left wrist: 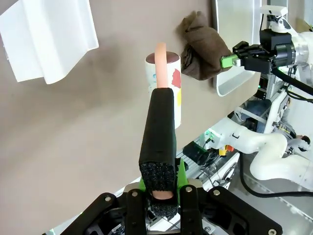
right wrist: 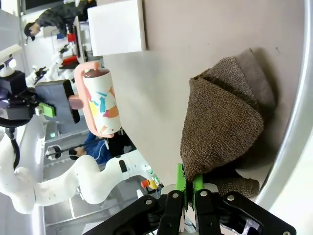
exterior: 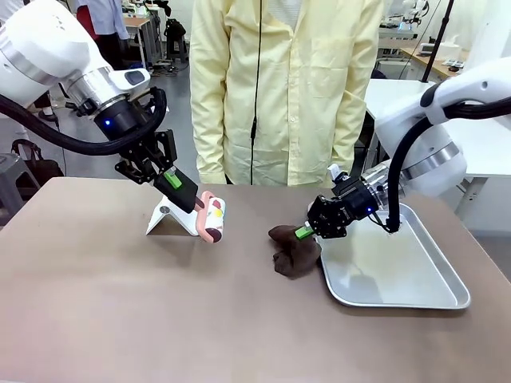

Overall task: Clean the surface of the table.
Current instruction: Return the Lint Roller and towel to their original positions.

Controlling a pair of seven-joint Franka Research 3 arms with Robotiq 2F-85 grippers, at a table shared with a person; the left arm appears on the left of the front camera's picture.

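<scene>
**Now: both tools held over the table, neither wiping yet**

Plainly, the table [exterior: 120, 303] lies directly beneath both grippers, its brown-grey top running wide to either side and forward of them, long axis across the front view. The left gripper [exterior: 169, 180] is clamped on the black foam handle of a lint roller [exterior: 211, 219], whose patterned drum hangs just below and ahead of the fingertips; whether the drum touches the top I cannot tell. The right gripper [exterior: 304, 232] is closed tight on a pinch of a brown cloth [exterior: 294, 251], which rests on the table just beyond its fingertips, bunched against the rim of a metal tray [exterior: 415, 302] that sits to that gripper's outer side.

The roller is nearer the broad bare stretch of table toward the robot, so I judge the left arm better placed to sweep that part; the cloth covers the middle by the tray. A folded white card [exterior: 168, 219] lies just behind the roller. Across the table a person stands close to the far edge.
</scene>
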